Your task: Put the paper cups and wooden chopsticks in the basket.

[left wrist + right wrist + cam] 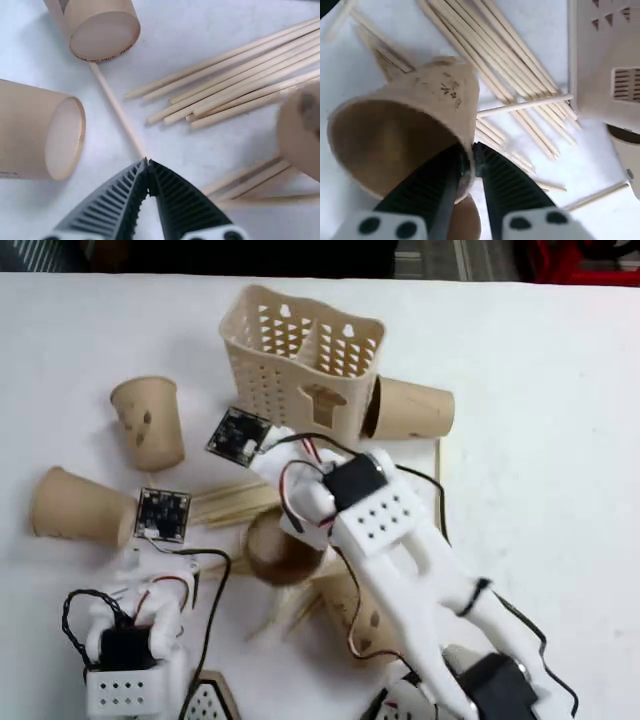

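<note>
- Jaws of the right gripper [470,151] clamp the rim of a paper cup [432,95], tilted above loose chopsticks [495,55] near the basket [600,65].
- Left gripper [147,165] jaws are together, tips at the end of a single chopstick [117,112] on the table [200,35].

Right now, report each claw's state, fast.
Left claw: shut, tips at the end of a single chopstick; whether it grips it cannot be told.
Right claw: shut on a paper cup, pinching its rim.
</note>
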### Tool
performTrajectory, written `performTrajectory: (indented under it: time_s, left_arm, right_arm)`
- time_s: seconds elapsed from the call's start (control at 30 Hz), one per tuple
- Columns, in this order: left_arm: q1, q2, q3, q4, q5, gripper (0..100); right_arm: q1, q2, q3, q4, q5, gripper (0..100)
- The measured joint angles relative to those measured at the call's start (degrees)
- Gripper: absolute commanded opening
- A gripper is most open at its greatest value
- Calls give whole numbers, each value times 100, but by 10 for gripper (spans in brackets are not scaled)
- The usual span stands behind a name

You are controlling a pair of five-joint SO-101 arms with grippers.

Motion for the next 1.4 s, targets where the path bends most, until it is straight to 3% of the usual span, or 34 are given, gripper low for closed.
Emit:
performTrajectory:
  time_s: [0.37,0.73,1.03,1.4]
  left_arm:
    - [0,0,0,0,0,27]
    - [0,0,0,0,0,27]
    - [0,0,0,0,0,27]
    - [0,0,0,0,0,27]
  right_arm:
    - [0,-1442,-246,501,0,19]
    - [0,-1618,-2831,826,-563,19]
    - [167,-1653,-3165,-176,-563,20]
    - [1407,-475,-3165,-1776,-862,20]
